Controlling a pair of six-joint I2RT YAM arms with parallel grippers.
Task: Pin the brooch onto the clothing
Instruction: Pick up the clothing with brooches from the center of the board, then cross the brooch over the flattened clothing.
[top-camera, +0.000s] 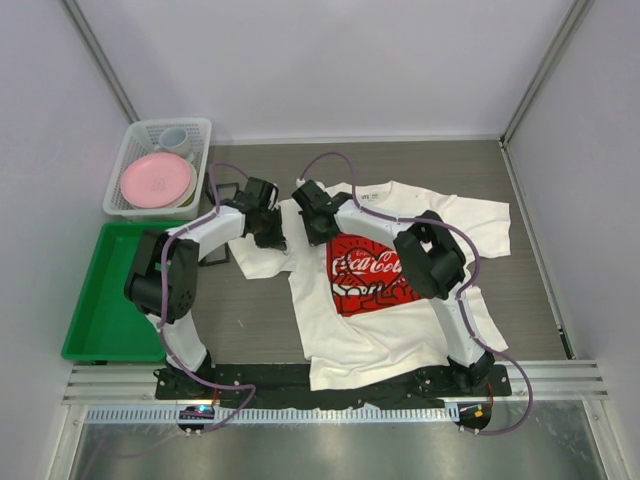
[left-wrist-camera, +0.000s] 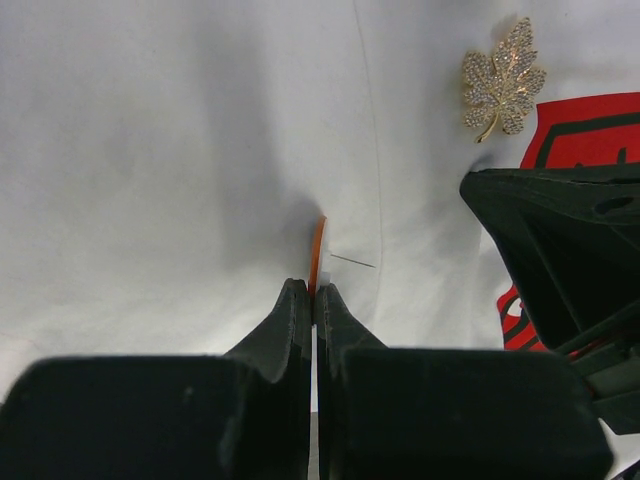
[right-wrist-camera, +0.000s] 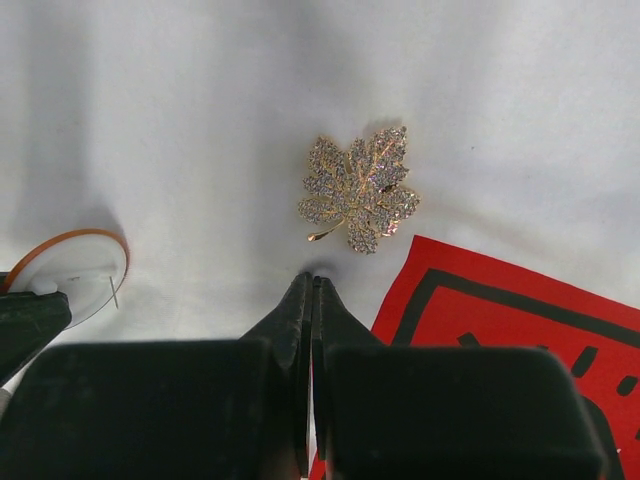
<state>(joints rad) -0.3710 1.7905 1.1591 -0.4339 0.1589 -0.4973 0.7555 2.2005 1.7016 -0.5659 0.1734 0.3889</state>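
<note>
Gold-toned metal set with small clear stones: the leaf-shaped brooch (right-wrist-camera: 358, 192) lies face up on the white T-shirt (top-camera: 365, 345). It sits just off the upper corner of the red print (right-wrist-camera: 520, 330), a little ahead of the right claw (right-wrist-camera: 311, 283). That claw is pressed together with nothing visible between its tips. We cannot tell whether the tips touch the cloth.

The left claw (left-wrist-camera: 313, 290) is pinching a thin orange-rimmed disc (right-wrist-camera: 70, 265) by its edge, near the brooch. A fine needle-like pin (left-wrist-camera: 352, 262) shows beside the disc.

We judge the brooch light, small and rigid. Its knobbly, glittering face and thin lobed outline give the tips little flat area, so it may skid or flip when squeezed. We would take it across the body, on two opposite lobes, and leave the slender curled stem alone. The stones and stem look delicate, so a gentle pinch should be enough. Its fastening is underneath and hidden from us.

The T-shirt is soft and limp, spread flat on the surface (top-camera: 250, 320). We expect it to bunch and drag rather than resist. It will probably need holding down, or lifting into a small fold, where the pin goes through.
</note>
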